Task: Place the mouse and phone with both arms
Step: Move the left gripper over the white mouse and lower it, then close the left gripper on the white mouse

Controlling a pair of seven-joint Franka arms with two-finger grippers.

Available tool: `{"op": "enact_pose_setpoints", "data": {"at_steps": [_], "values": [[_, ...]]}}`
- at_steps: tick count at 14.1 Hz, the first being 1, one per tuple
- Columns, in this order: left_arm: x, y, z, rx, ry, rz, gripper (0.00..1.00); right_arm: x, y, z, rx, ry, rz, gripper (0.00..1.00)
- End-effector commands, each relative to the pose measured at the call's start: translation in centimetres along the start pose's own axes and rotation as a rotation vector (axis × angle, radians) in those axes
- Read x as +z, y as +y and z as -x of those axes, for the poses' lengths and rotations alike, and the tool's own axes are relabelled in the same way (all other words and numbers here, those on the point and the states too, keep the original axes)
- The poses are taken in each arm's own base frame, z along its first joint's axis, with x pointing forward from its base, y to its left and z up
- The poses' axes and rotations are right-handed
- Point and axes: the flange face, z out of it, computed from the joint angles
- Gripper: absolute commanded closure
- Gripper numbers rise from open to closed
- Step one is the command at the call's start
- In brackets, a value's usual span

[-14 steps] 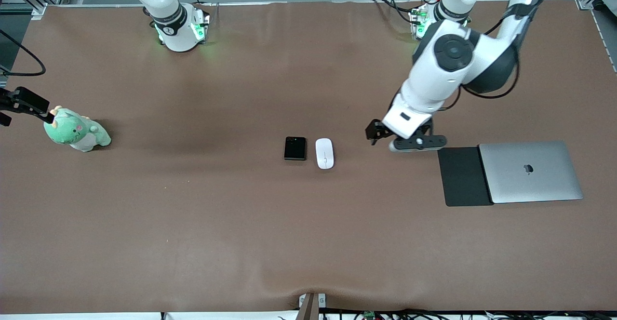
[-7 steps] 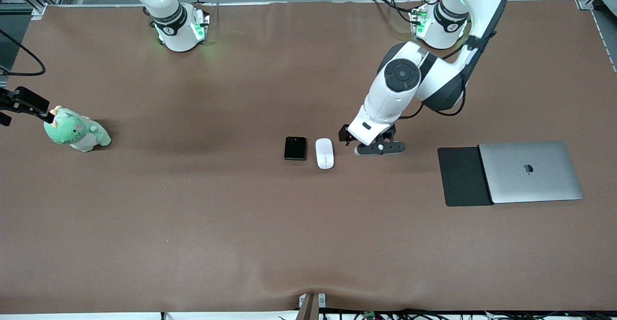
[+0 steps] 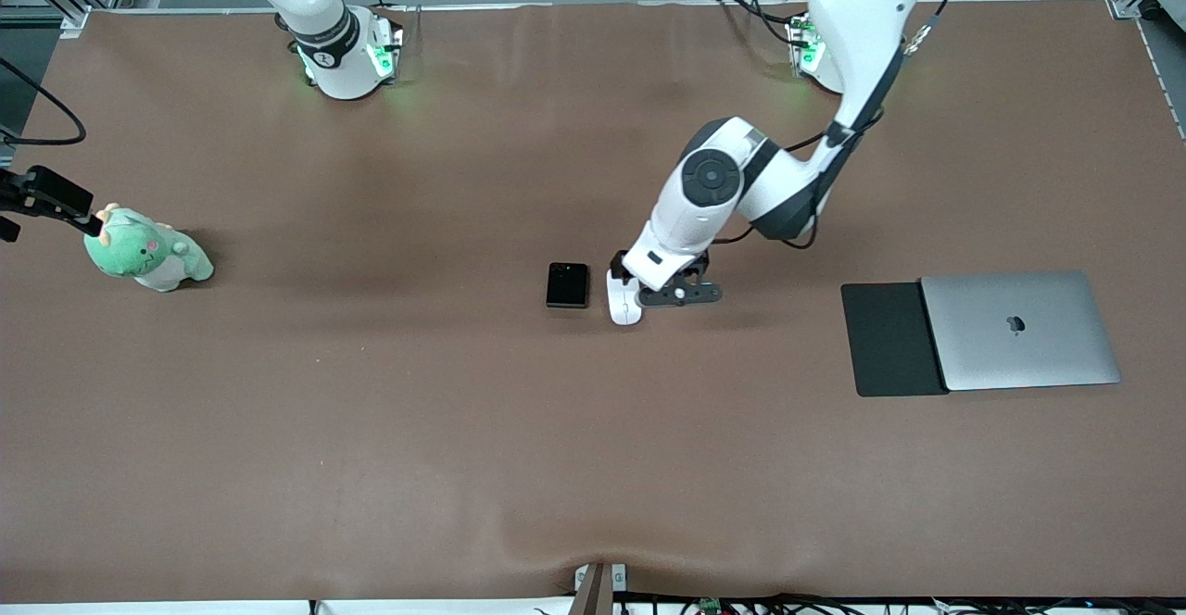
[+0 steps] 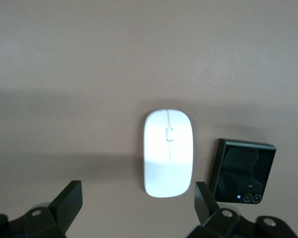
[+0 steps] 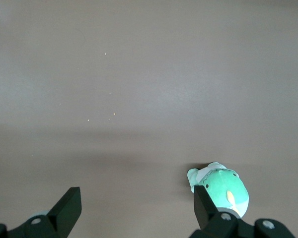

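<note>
Just beside the mouse (image 3: 624, 307), the phone (image 3: 567, 284); laptop (image 3: 1019, 330) well apart.

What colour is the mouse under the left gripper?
White, with a thin grey centre line; the mouse shows best in the left wrist view.

Even, fairly bright overhead light falls on the table (image 3: 371, 411), with soft dark shadow bands across its middle. Green lamps glow at the 2 arm bases (image 3: 380, 59). Both wrist views look dimmer and slightly soft. The mouse (image 4: 168, 152) glares white, losing detail; the phone (image 4: 242, 171) shows faint reflections.
</note>
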Motion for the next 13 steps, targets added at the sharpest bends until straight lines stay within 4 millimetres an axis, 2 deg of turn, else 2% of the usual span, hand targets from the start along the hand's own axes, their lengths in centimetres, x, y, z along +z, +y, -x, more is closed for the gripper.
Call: {"op": "enact_pose_setpoints", "data": {"at_steps": [1, 3, 6, 9, 13], "values": [[2.1, 2.1, -0.8, -0.019, 0.027, -0.009, 0.00, -0.4, 0.4, 0.5, -0.009, 0.001, 0.010, 0.00], [3.4, 2.5, -1.1, -0.024, 0.049, -0.032, 0.00, -0.3, 0.4, 0.5, -0.009, -0.001, 0.010, 0.00], [5.5, 2.7, -0.4, -0.008, 0.040, -0.060, 0.00, -0.2, 0.9, 0.6, -0.003, 0.001, 0.011, 0.00], [7.1, 3.3, -1.8, -0.021, 0.037, -0.044, 0.00, 0.0, 1.3, 0.6, -0.020, -0.001, 0.011, 0.00], [8.7, 3.1, -1.4, -0.011, 0.020, -0.058, 0.00, 0.1, 1.3, 0.6, -0.020, -0.004, 0.010, 0.00]]}}
